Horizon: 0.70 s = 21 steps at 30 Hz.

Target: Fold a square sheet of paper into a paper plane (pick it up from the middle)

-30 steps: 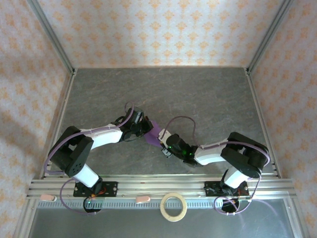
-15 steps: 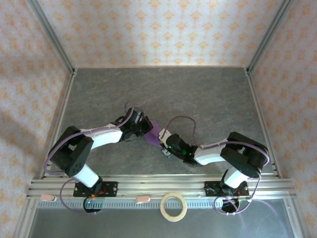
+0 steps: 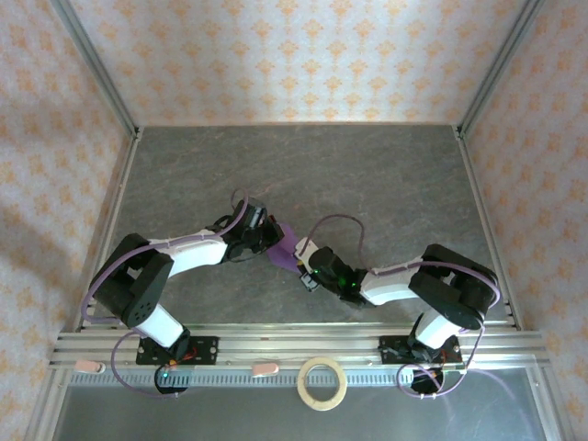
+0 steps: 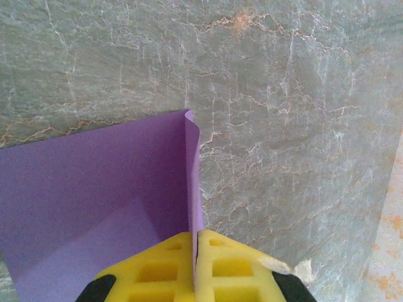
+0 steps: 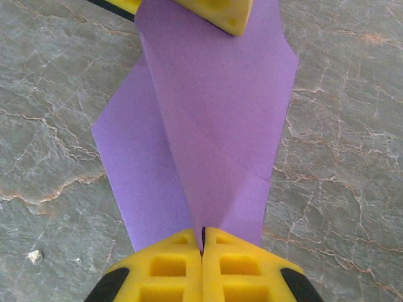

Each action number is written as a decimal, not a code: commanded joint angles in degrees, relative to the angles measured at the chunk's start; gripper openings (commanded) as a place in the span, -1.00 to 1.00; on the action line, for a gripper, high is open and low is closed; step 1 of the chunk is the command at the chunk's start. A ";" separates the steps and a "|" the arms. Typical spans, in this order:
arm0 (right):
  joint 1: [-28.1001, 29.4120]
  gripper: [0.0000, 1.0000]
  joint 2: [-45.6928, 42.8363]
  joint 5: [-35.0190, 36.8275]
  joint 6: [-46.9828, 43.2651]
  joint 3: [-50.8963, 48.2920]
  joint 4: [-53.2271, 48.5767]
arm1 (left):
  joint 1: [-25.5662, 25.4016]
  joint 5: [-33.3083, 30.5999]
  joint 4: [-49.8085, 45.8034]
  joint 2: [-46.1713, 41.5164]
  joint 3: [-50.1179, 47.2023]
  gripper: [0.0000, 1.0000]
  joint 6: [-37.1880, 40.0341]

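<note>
Showing diag creases: purple paper [image 5: 208, 107], part-folded.

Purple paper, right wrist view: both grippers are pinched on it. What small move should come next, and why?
Probably hold still, then open the left gripper while the right keeps its pinch on the purple paper. The left gripper and right gripper are shut on opposite ends, and the sheet ridges up between them along a soft crease, so the right pinch alone should keep hold of it.

Bright, even, diffuse light, soft shadows on the table [image 3: 386, 175], wrist views crisp (nearest edges slightly soft)
</note>
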 commanded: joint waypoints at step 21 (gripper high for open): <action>-0.92 -1.00 -1.35 -2.46 2.42 0.18 0.25 | 0.07 -2.09 -0.96 -0.42 0.53 -1.00 1.12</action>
